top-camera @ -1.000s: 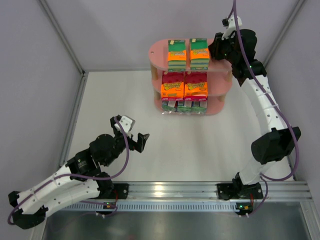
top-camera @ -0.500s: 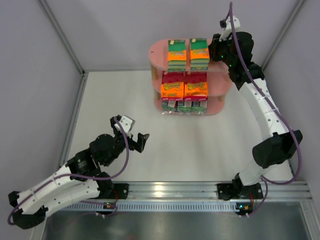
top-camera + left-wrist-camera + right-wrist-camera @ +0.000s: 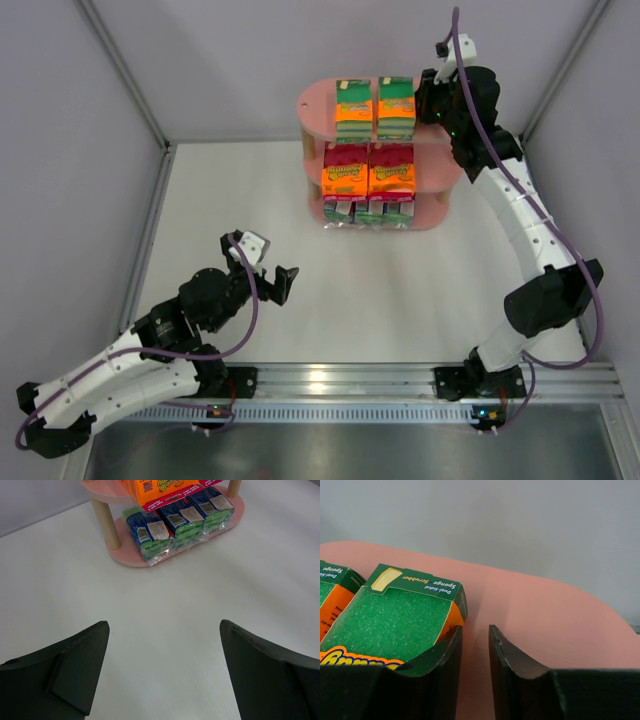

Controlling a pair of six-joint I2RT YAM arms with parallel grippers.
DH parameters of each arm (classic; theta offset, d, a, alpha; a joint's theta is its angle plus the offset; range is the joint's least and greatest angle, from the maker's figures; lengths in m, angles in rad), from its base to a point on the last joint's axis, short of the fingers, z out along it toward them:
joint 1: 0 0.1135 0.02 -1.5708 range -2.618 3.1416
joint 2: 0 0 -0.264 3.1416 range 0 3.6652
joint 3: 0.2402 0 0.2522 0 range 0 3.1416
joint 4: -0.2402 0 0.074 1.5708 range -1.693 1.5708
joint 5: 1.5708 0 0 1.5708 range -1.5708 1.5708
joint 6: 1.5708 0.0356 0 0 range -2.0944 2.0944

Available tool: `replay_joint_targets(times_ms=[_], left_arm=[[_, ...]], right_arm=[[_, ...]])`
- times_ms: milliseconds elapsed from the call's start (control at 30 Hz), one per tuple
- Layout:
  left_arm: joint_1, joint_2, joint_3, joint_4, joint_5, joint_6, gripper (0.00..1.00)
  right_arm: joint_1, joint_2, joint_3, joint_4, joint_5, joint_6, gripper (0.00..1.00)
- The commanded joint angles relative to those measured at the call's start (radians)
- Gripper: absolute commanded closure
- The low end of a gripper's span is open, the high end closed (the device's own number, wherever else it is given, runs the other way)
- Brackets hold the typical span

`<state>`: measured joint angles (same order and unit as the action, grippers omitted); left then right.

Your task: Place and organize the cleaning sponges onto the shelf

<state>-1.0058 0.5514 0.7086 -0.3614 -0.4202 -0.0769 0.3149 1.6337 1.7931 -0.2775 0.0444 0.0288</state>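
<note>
Top external view: the left gripper (image 3: 268,262) hangs well above the bench (image 3: 200,200) at the near left, its jaws spread wide and empty. In the middle stands the shelf (image 3: 312,105), carrying every sponge. There are two green packs (image 3: 354,108) on top, two orange packs (image 3: 346,168) on the middle board and blue packs (image 3: 368,210) on the bottom. The right gripper (image 3: 426,95) sits at the right end of the top board. In the right wrist view its jaws are narrowly parted and grasp nothing, with one finger (image 3: 451,650) just beside a green pack.

White table (image 3: 400,280) carries the pink shelf (image 3: 315,105), its three tiers stocked with sponge packs (image 3: 354,110)
</note>
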Motion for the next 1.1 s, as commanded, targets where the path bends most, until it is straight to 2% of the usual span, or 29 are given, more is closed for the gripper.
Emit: replay_joint_targets(times_ms=[0,767,1067], left_arm=[[0.003,-0.015,-0.004,0.021,-0.003,-0.004,0.02],[0.003,-0.015,-0.004,0.021,-0.002,-0.004,0.02],[0.003,-0.021,-0.005,0.019,-0.002,-0.004,0.02]], right_arm=[[0.019,-0.035,0.003,0.060,0.018,0.013,0.71],[0.026,-0.028,0.006,0.066,-0.011,0.006,0.60],[0.018,-0.052,0.003,0.066,0.057,-0.012,0.59]])
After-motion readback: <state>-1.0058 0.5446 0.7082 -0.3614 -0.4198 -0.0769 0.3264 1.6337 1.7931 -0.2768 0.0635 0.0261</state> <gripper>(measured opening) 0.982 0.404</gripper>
